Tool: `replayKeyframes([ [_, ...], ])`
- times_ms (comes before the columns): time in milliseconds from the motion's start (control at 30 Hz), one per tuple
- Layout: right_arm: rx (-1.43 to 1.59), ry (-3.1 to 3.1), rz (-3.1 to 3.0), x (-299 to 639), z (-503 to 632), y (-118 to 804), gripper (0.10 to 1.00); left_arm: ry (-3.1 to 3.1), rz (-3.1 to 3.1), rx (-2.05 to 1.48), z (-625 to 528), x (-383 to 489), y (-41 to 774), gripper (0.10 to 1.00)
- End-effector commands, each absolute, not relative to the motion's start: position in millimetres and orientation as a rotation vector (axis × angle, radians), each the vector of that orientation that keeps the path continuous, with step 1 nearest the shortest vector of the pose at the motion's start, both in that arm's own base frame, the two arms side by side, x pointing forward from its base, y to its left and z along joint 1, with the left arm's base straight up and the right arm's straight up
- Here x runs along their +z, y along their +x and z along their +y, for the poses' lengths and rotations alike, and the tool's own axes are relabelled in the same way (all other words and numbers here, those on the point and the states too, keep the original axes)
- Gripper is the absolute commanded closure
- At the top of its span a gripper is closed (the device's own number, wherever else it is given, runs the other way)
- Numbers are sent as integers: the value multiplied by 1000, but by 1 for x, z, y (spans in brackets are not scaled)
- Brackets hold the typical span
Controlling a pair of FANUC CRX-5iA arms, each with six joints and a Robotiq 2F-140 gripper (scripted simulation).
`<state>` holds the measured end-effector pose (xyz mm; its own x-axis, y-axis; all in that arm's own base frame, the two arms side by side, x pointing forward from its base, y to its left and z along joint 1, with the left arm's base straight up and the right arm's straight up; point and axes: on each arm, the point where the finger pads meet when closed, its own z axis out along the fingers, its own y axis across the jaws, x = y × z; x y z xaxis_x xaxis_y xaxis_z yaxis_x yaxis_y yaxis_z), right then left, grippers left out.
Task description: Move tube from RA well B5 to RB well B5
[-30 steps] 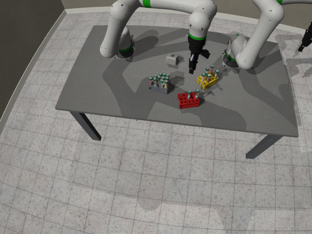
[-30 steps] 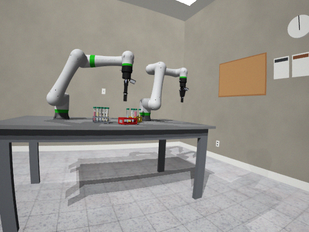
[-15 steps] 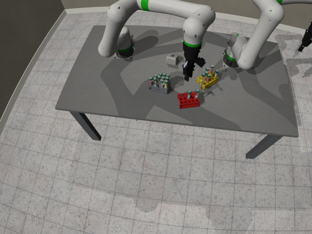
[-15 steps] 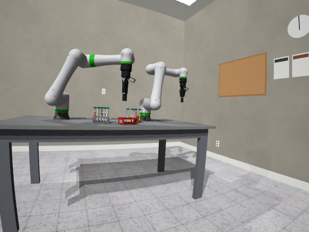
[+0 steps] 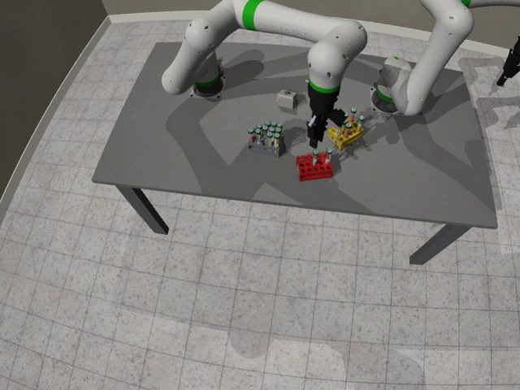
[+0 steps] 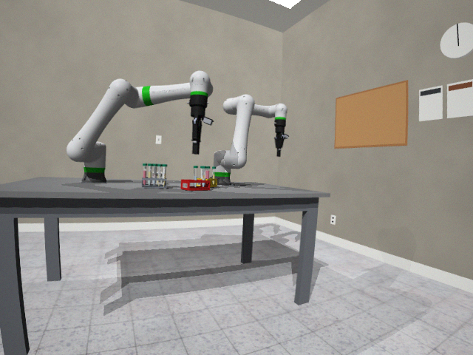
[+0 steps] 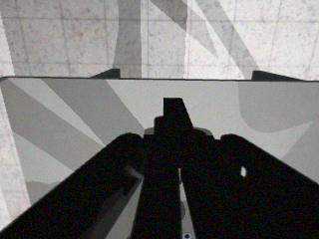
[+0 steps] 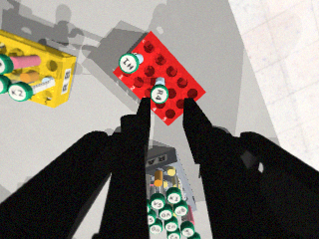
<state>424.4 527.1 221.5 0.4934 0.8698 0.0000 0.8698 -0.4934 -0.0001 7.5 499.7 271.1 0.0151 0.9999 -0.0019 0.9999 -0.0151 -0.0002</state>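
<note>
1. Starting at the left of the overhead view, here's the grey rack (image 5: 263,149) (image 6: 154,186) (image 8: 161,158) on the table (image 5: 167,167) (image 6: 229,202) (image 7: 214,95) (image 8: 90,115), crowded with green-capped tubes. It's the source rack, but I cannot tell which tube, if any, sits in B5, so the task's tube can't be pinned down.
2. Next along, a small pale box (image 5: 287,99) sits on the table, nearer the arm bases than the grey rack.
3. Now the right tool (image 5: 314,145) (image 6: 195,153) (image 8: 166,112): pointing down, up above the table, fingers a narrow gap apart and nothing between them!
4. Just past its tips in the overhead view, the red rack (image 5: 314,174) (image 6: 196,188) (image 8: 165,65) carries two upright tubes, the R4 tube (image 5: 315,152) (image 8: 159,94) and the H1 tube (image 5: 329,151) (image 8: 129,63), with plenty of bare wells.
5. On to the yellow rack (image 5: 346,140) (image 6: 215,183) (image 8: 64,59), the destination, standing at an angle with several tubes aboard, the K2 tube (image 8: 20,92) among them. Its B5 well I can't single out.
6. Far right, well apart from all the racks, the left tool (image 5: 500,83) (image 6: 278,155) (image 7: 171,113) hangs beyond the table's edge, fingers closed together, holding nothing.
</note>
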Motion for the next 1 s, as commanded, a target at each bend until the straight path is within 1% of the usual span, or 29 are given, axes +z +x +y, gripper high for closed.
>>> replayKeyframes([
  [0, -3, -2714, -1581, 223, 527, 423, 816, 2238, 2205, 0, 500, 272, 8, 999],
  [333, -3, -2714, -1581, 223, 526, 418, 816, 2238, 2205, 0, 500, 272, 8, 999],
  [967, -3, -2714, -1581, 191, 525, 415, 816, 2238, 2205, 0, 500, 272, 8, 999],
])
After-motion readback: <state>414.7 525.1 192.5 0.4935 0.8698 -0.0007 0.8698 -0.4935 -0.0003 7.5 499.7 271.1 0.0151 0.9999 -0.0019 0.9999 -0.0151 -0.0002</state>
